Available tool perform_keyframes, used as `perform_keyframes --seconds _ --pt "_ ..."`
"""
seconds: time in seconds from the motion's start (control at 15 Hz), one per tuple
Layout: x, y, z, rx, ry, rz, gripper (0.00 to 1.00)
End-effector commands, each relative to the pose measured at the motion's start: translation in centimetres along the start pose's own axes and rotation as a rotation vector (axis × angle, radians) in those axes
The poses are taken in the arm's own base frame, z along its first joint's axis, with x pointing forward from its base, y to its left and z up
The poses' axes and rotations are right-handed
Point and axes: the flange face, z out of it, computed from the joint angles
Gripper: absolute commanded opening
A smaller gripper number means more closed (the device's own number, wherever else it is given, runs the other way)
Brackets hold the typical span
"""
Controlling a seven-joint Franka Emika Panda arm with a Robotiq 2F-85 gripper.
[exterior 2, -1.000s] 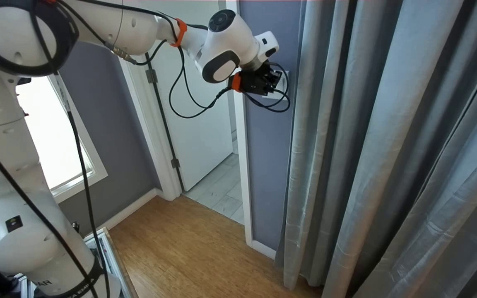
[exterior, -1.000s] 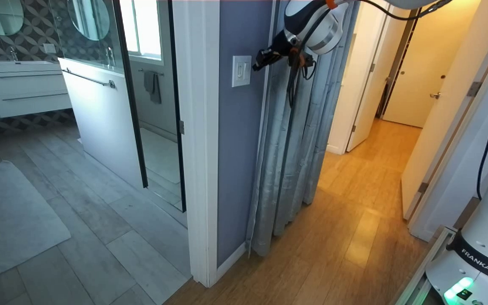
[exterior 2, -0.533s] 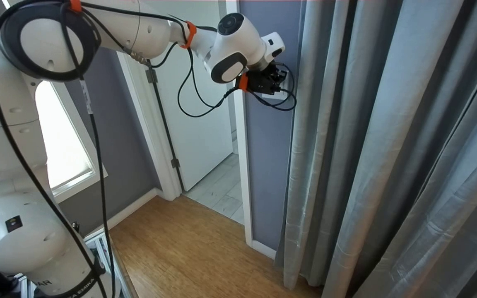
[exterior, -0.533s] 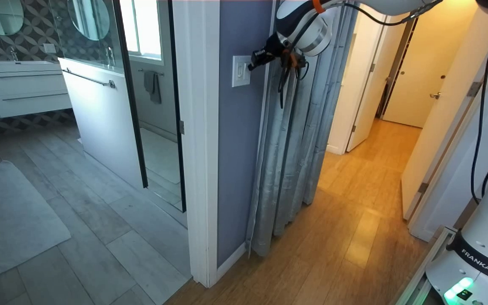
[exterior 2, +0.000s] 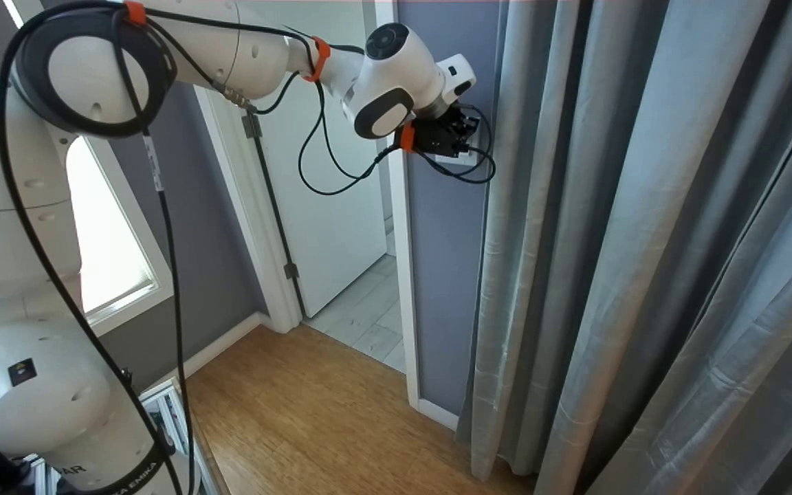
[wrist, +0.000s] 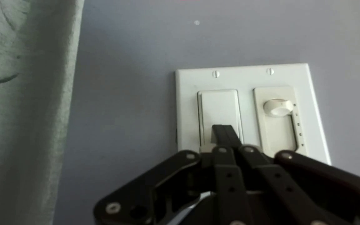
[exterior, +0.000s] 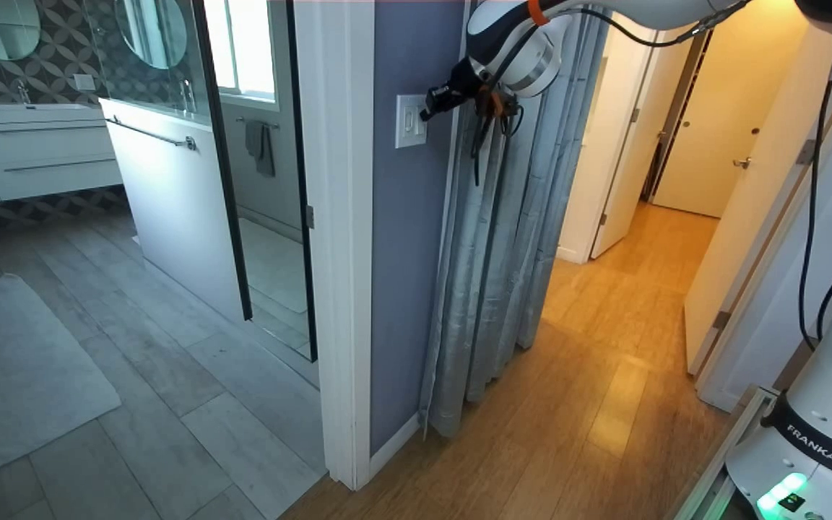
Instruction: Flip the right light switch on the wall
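Observation:
The white switch plate (exterior: 403,139) is on the blue-grey wall (exterior: 407,274). It also shows in the wrist view (wrist: 195,78), where the curtain is on the left, opposite to the exterior view, so that picture appears upside down. The right light switch (wrist: 219,104) is the wide flat rocker, at the wrist view's left. My gripper (wrist: 225,126) is shut and empty, its fingertips together over the rocker, hiding its lower part there. I cannot tell if they touch it. In both exterior views the gripper (exterior: 427,115) (exterior 2: 470,129) is at the plate, partly covering it.
A dimmer with a round slider knob (wrist: 278,107) sits beside the rocker on the same plate. A grey pleated curtain (exterior: 488,274) hangs close beside the plate. White door trim (exterior: 336,253) borders the wall's other side. Loose black cables (exterior 2: 465,180) hang from the gripper.
In an exterior view the gripper has moved left, from just short of the plate to its right edge. Most of that motion came in the first half second. The gripper has closed.

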Motion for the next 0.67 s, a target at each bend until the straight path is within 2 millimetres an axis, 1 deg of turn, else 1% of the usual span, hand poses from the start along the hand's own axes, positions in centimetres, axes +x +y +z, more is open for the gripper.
perform_keyframes --seconds 0.0,0.13,0.33,0.47,0.6 --pt "0.3 0.0 0.1 0.025 -0.062 0.014 0.0" --pt "-0.2 -0.1 -0.5 0.053 -0.129 0.026 0.0" --pt "-0.6 -0.8 -1.4 0.095 -0.229 0.033 0.0" --pt "-0.7 -1.1 -2.3 0.073 -0.294 0.026 0.0" --pt "-0.6 -1.3 -3.7 0.046 -0.355 0.009 0.0"
